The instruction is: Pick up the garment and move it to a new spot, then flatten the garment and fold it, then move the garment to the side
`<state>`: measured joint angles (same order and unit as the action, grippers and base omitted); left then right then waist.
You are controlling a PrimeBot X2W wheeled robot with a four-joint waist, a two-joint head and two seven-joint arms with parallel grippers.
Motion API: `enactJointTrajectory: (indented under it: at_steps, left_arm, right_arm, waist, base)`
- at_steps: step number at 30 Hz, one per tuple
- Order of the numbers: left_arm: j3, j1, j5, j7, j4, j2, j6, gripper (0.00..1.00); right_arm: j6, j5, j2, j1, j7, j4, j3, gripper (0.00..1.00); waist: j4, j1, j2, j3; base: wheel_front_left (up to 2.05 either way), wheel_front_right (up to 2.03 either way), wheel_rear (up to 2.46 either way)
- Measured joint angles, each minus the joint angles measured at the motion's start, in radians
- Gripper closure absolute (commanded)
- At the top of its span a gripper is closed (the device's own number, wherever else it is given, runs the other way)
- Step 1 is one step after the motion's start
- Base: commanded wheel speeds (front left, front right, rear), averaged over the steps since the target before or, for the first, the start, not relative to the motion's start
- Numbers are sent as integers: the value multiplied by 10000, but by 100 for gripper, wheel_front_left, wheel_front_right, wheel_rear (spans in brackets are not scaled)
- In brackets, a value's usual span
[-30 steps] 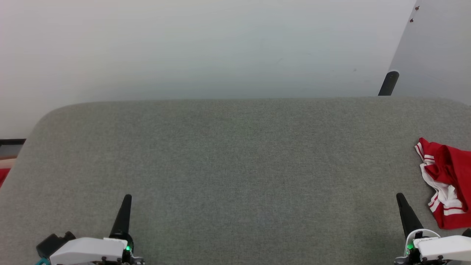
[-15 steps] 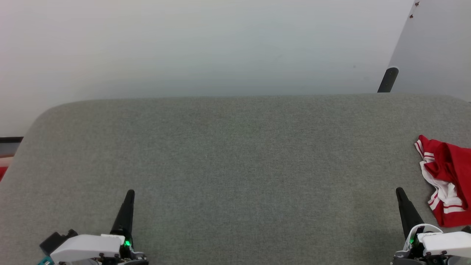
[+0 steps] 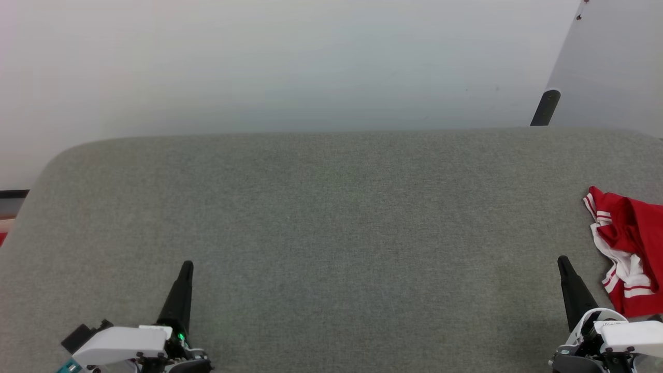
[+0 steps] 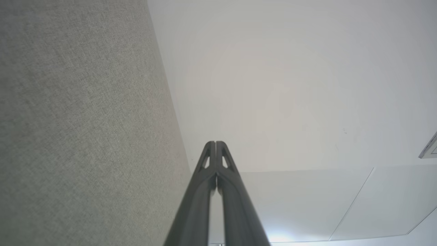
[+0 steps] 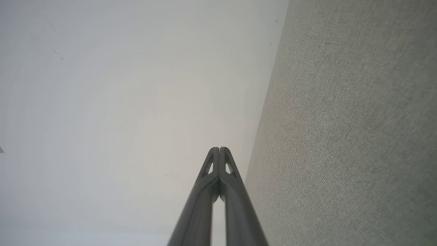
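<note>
Red and white cloth, the garment [image 3: 639, 233], lies in a rumpled heap just to the right of the right end effector [image 3: 563, 264] and a little past its tip. White sleeve cloth with red stripes shows on the side nearest that end effector. The picture edge cuts off the rest, so I cannot tell how the whole garment lies.

It rests on the grey tabletop [image 3: 331, 207], far off to the right of the left end effector [image 3: 186, 268]. A wide bare patch of grey lies between the two end effectors. That looks like good room for spreading a shirt flat.

Both end effectors have their two dark fingers pressed together, and they pinch nothing. The wrist views show the tips touching. Both point forward, low and well apart, like arms at rest.

A heap at the side could be a shirt waiting to be picked up, or one put aside when the job was done. The part I can see looks bunched, not folded neatly, but so much is hidden that I cannot be sure.

A pale wall [image 3: 311, 62] rises beyond the tabletop's far edge.
</note>
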<state>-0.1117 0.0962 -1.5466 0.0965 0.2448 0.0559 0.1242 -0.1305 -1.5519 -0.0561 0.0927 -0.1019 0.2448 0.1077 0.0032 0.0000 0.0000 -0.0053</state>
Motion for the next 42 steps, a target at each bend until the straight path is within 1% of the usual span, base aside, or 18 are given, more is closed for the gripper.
enactJointTrajectory:
  at_steps: [11, 42]
  left_arm:
    - [-12, 82, -646, 182, 2, -58, 35, 100]
    - [-12, 89, -646, 184, 4, -63, 36, 100]
  right_arm:
    - [0, -579, 46, 110, -127, 2, 65, 100]
    - [0, -583, 50, 156, -127, 2, 67, 100]
  waist:
    - [-33, 0, 0, 85]
    - [-32, 0, 0, 84]
  base:
    - [0, 0, 0]
    - [0, 0, 0]
